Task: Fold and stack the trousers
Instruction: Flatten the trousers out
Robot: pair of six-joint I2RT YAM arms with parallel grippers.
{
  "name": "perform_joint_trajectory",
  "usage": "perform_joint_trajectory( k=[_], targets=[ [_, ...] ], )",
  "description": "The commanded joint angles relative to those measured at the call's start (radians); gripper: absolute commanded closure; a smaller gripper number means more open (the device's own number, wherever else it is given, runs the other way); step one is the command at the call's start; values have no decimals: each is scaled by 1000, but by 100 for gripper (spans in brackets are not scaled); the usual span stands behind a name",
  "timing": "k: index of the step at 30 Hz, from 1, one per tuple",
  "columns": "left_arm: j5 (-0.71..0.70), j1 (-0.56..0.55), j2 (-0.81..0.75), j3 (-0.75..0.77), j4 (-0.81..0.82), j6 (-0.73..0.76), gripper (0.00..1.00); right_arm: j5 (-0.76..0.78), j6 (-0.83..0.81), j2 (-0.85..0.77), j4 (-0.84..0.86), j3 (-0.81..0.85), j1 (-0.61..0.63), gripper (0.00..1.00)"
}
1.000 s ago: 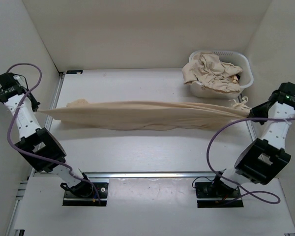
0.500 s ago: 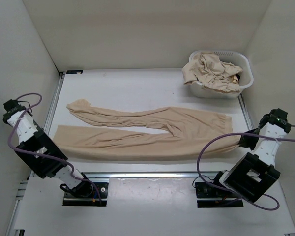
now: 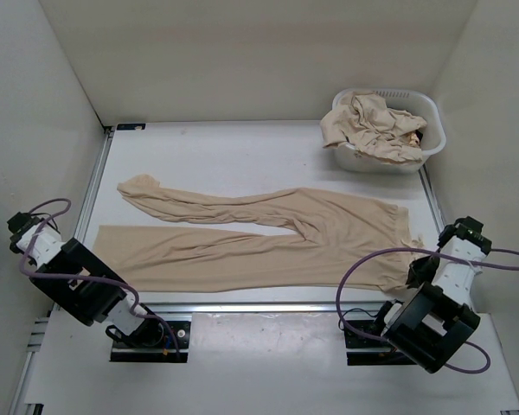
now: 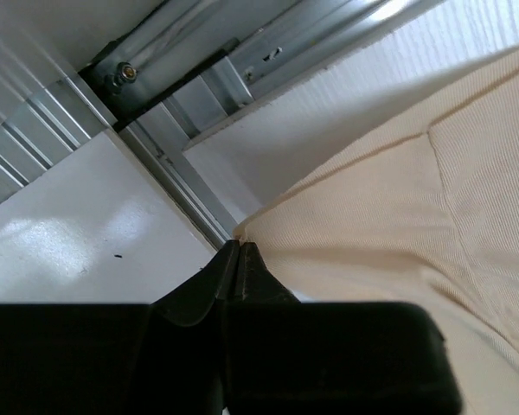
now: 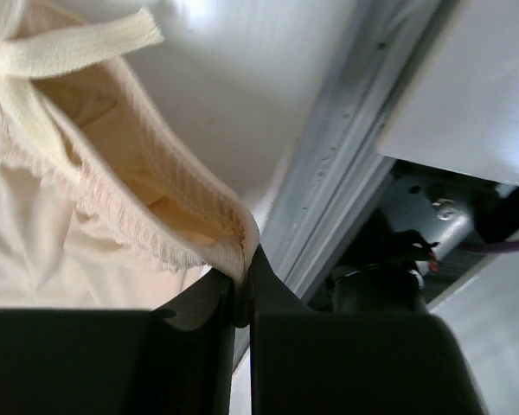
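Left tool [image 4: 239,259]: fingers pressed together, pinching the corner of a leg hem of the trousers [image 3: 268,238], right at the worktop's [image 3: 225,156] left edge, beside a metal rail [image 4: 242,69]. Ribbed beige cloth runs off from the pinch, lying flat. Right tool [image 5: 244,277]: fingers pressed together too, nipping the thick edge of the waistband [image 5: 156,186], which stands up in a fold above the fingertips. A flat woven drawstring [image 5: 78,47] lies loose across the cloth just beyond the waistband. Top view: trousers spread flat and wrinkly across the worktop, waist at the right, legs running left. Near leg lies straight along the near edge. Far leg angles away to the far left, with a wedge of bare worktop between the two. Both arms are drawn low and back at the near corners. White basket [image 3: 434,118] sits in the far right corner, apart from the waist, holding a crumpled heap [image 3: 372,125] of like beige cloth that spills over its rim.
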Motion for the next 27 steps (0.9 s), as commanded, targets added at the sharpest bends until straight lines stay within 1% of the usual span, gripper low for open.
perform_joint_trajectory(
  k=[1,4,6,12,13,14,15,16,17,18,19,20,21,24,25,27],
  targets=[
    [-36,24,-32,-6,60,-1,86,129,45,-23,-46,12,-18,100],
    [-59,33,-32,-6,60,-1,86,188,75,-11,-89,87,-37,100],
    [-79,33,-32,-6,69,-1,86,199,98,-2,-105,133,-37,100],
    [-99,42,-10,-39,69,-1,86,272,120,-14,-134,121,-37,100],
    [-110,42,-10,-51,69,-1,77,287,120,-14,-145,112,-37,100],
    [-101,42,-10,-51,28,-1,34,307,120,-14,-145,112,-37,78],
    [-101,42,-10,-51,28,-1,34,308,120,-14,-145,112,-37,69],
    [-64,42,-10,-13,3,-1,25,308,111,-14,-136,112,-37,63],
    [-36,42,-10,16,-27,-1,23,308,111,-14,-135,112,-37,58],
    [-3,42,-10,48,-62,-1,23,308,99,-3,-125,121,-37,50],
    [54,24,-10,81,-125,-1,23,308,89,-3,-125,121,-37,47],
    [74,12,-10,134,-149,-1,23,273,89,6,-102,109,-37,45],
    [88,-7,-10,150,-164,-1,23,256,74,6,-93,109,-37,42],
    [158,-112,-1,150,-164,-1,23,185,33,15,-42,67,-37,39],
    [159,-179,-1,132,-143,-1,24,113,-1,24,-25,49,-37,39],
    [125,-234,51,81,-63,-1,24,58,-15,24,1,37,-11,39]
  ],
)
